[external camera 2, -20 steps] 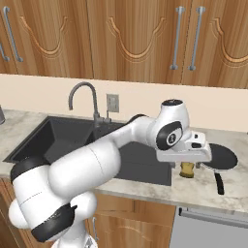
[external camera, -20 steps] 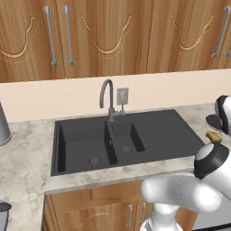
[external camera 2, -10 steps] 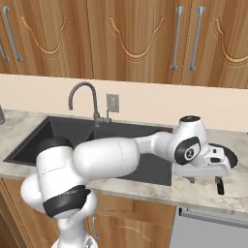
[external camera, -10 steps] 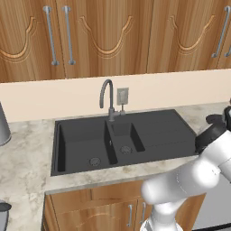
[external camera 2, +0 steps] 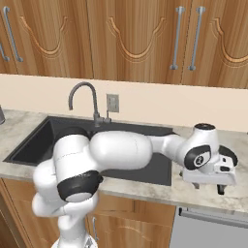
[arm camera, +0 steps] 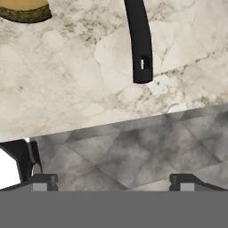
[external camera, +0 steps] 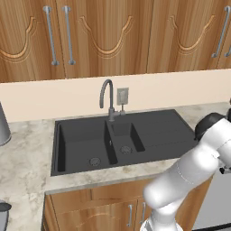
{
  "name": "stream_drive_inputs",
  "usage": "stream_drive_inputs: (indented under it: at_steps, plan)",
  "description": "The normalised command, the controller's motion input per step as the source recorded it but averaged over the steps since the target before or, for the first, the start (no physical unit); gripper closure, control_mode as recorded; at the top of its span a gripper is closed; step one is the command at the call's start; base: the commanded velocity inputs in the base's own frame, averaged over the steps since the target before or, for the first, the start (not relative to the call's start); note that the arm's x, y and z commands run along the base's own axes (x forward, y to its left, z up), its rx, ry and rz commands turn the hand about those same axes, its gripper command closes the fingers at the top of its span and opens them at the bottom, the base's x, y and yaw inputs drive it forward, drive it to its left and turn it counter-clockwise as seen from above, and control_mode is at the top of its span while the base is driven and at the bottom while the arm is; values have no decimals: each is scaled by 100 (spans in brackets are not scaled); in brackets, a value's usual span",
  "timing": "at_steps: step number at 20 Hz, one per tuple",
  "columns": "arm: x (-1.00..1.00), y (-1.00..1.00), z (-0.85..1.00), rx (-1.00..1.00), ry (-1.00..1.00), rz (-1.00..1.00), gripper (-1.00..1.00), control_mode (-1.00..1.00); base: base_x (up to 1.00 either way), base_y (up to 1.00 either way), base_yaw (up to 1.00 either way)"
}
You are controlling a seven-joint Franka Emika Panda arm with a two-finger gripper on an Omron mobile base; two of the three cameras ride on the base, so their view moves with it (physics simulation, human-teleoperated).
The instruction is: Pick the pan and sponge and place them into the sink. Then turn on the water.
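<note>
Looking down, spread-fingered gripper (arm camera: 113,180) faces pan handle (arm camera: 139,42) and, seemingly, sponge (arm camera: 24,10).

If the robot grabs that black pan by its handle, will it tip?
Probably somewhat: the pan handle is long and thin, so the pan's weight would hang off one end. It looks rigid, not floppy. The smooth finish may slip between the open gripper fingers.

pan (arm camera: 139,42) – handle only, sponge (arm camera: 24,10) cropped at top edge
</note>
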Motion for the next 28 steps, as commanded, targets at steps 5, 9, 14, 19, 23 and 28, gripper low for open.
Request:
stream_drive_inputs:
  at_steps: [5, 9, 14, 19, 23, 28]
  plan:
    - [13, -6, -22, 15, 0, 0, -100, -100, 0, 0, 0]
    - [34, -19, -17, 6, 0, 0, -100, -100, 0, 0, 0]
    - [33, -24, -18, 2, 0, 0, -100, -100, 0, 0, 0]
    - [28, -20, -33, 0, 0, 0, -100, -100, 0, 0, 0]
    - [22, -15, -38, 0, 0, 1, -100, -100, 0, 0, 0]
    - [14, -15, -29, 0, 0, 3, -100, -100, 0, 0, 0]
